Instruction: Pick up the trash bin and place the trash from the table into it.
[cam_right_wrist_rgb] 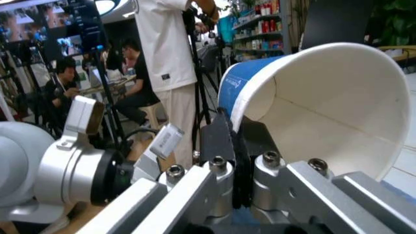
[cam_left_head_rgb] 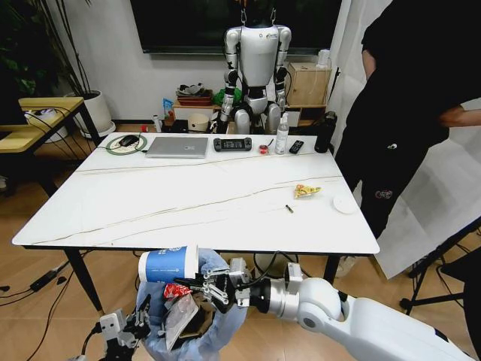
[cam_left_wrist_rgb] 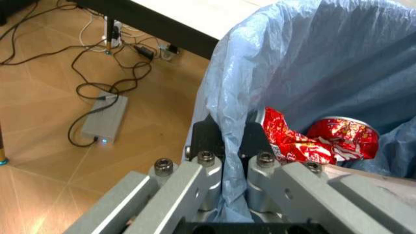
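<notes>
White marble table (cam_left_head_rgb: 188, 203) carries one yellow wrapper (cam_left_head_rgb: 306, 191) and one white scrap (cam_left_head_rgb: 345, 204) near its right edge, both uncollected. Below its front edge, the left gripper (cam_left_wrist_rgb: 225, 146) pinches the bin (cam_left_head_rgb: 218, 316) bag's rim; a crushed red can lies inside. The right gripper (cam_right_wrist_rgb: 233, 146) clamps one cup (cam_right_wrist_rgb: 325, 105) above it.

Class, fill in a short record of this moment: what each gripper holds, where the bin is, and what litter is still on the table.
left gripper: shut on the rim of the trash bin, below the table's near edge
right gripper: shut on the paper cup, held over the bin
in bin: crushed red can
table: yellow wrapper and white tissue remain
</notes>
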`<state>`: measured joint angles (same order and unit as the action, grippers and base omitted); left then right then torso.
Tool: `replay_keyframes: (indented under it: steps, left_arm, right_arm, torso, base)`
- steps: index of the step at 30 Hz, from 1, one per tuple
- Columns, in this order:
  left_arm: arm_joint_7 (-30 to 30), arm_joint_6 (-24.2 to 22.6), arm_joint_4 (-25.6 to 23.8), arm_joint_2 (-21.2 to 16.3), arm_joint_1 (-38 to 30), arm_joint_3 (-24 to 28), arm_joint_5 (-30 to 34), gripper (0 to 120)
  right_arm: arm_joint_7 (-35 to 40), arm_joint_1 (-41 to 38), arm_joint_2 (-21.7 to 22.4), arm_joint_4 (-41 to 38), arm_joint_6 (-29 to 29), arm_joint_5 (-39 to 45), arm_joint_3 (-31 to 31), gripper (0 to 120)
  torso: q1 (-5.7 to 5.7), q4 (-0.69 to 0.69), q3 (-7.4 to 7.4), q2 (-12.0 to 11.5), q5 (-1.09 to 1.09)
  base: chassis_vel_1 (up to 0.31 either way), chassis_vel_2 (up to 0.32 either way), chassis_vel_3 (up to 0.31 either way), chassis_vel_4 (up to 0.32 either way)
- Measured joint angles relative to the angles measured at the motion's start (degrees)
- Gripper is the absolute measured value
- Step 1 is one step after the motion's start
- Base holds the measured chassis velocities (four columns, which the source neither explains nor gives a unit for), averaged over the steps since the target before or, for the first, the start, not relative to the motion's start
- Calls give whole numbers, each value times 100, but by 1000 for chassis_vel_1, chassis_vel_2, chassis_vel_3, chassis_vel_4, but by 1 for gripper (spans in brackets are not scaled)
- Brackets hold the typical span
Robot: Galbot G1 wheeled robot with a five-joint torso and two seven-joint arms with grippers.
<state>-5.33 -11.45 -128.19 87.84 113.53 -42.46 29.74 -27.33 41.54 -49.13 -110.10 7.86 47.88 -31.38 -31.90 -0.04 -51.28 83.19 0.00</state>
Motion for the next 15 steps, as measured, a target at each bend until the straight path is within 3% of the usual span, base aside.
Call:
replay_keyframes:
  steps: [6,10,12,15]
  left_arm:
    - [21,-23,-10,-21,-25,0,8,0]
    - [55,-50,20,-62,-97,14,52,0]
    - [56,-51,34,-67,-105,18,56,0]
    - [60,-55,65,-79,-134,37,63,0]
  right_arm:
    - [24,91,38,64,3,-124,43,0]
    - [44,332,178,6,-30,-228,240,26]
    - [45,368,205,-3,-34,-240,278,28]
    - [50,519,259,-33,-41,-250,443,43]
  torso:
    - [0,0,0,0,0]
    - [0,0,1,0,0]
    - [0,1,1,0,0]
    - [0,0,1,0,0]
  base:
    - [0,0,0,0]
    - [0,0,0,0]
    - [0,0,0,0]
    - [0,0,0,0]
